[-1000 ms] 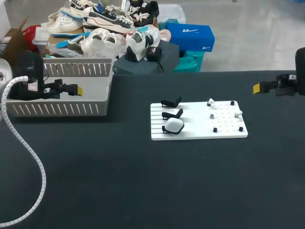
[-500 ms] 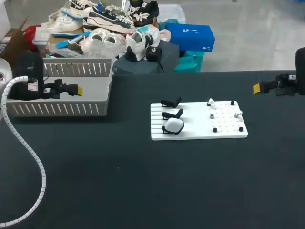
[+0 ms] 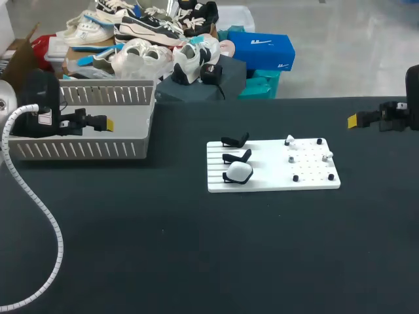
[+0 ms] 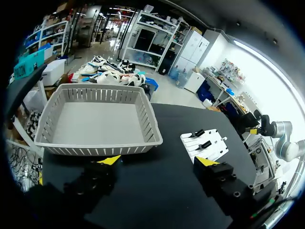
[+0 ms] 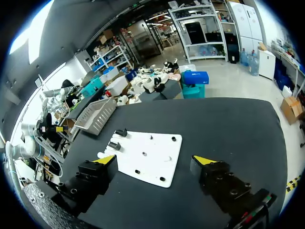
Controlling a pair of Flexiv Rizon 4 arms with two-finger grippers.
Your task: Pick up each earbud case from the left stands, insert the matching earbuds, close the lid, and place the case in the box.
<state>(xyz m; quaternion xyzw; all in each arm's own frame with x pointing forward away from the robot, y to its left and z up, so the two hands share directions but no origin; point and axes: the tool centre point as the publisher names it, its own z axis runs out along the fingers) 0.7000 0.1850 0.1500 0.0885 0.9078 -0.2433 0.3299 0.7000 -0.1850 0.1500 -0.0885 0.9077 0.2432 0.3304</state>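
Observation:
A white board (image 3: 273, 171) lies mid-table with three black stands along its left side. The nearest stand holds a closed white earbud case (image 3: 239, 172); the other two stands (image 3: 236, 140) are bare. Small white earbuds (image 3: 289, 140) sit among black pegs on the board's right half. The grey basket (image 3: 78, 150) stands at the back left. My left gripper (image 3: 105, 122) hangs open just short of the basket, with nothing between its fingers (image 4: 157, 161). At the far right edge my right gripper (image 3: 353, 120) is open and holds nothing (image 5: 155, 160); the board (image 5: 152, 143) lies ahead of it.
The left arm's white ribbed cable (image 3: 39, 209) loops over the table's front left. In the left wrist view the basket's rim (image 4: 100, 149) is just ahead of the fingers, and the board (image 4: 205, 143) lies beyond it to one side.

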